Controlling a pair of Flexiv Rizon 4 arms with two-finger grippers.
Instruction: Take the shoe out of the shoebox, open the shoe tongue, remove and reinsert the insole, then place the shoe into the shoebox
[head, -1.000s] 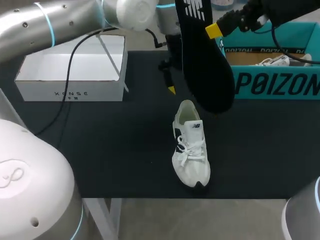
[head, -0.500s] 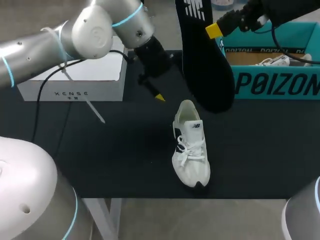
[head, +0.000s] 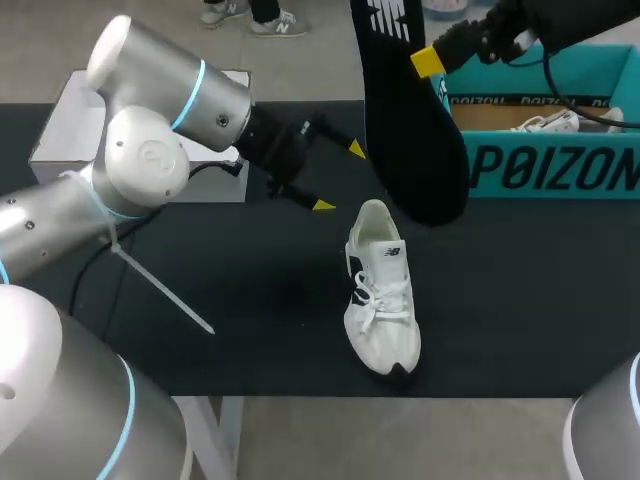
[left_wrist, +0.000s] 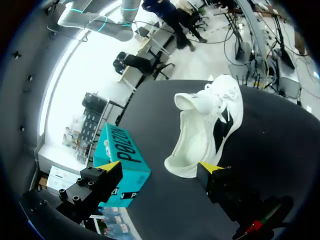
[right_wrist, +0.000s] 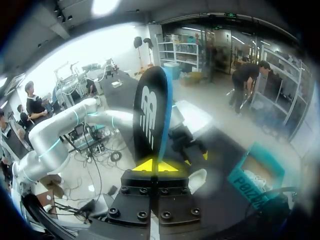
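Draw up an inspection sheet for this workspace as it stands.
Surface: black table mat, bearing the shoe and both boxes.
Job's things: white shoe upright on the mat, outside the teal shoebox; black insole held in the air above the shoe.
Clutter: white box at the mat's far left; second shoe inside the shoebox.
Grippers: left gripper open and empty, clear of the shoe's heel; right gripper shut on the insole.
Cables: black cable over the shoebox; pale strand trailing above the mat.
Surroundings: people, chairs and shelves around the table.
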